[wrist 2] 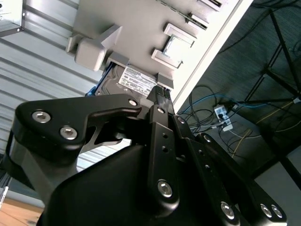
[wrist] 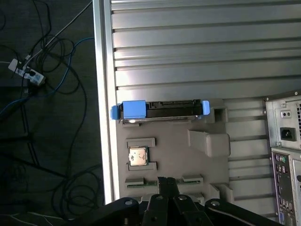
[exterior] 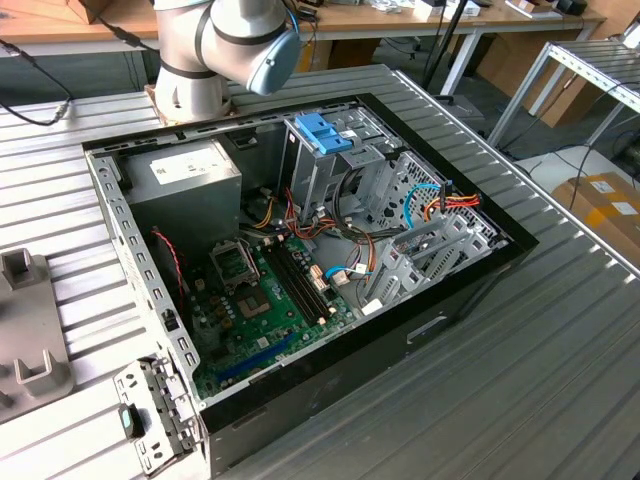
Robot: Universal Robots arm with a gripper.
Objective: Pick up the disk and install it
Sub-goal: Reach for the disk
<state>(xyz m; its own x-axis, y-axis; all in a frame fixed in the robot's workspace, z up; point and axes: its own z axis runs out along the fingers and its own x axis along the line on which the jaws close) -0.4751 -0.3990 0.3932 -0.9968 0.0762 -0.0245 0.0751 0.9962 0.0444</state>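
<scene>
The disk [wrist: 160, 109] stands on its edge in a slot of a grey fixture tray [wrist: 211, 143], with light-blue rails at both ends. In the second wrist view the disk [wrist 2: 136, 80] shows its white label, partly hidden behind the tray's blocks. My gripper [wrist: 167, 181] hovers over the tray a short way from the disk, without touching it. Its black fingers [wrist 2: 161, 101] lie together, shut, with nothing between them.
The open computer case [exterior: 470, 270] lies on the ribbed metal table [exterior: 560, 350], with a blue bracket [exterior: 325, 132] on the drive cage and a grey power-supply box [exterior: 190, 172]. A chip [wrist: 137, 156] sits in the tray. The table edge [wrist: 104, 141] runs close by, with cables on the floor beyond.
</scene>
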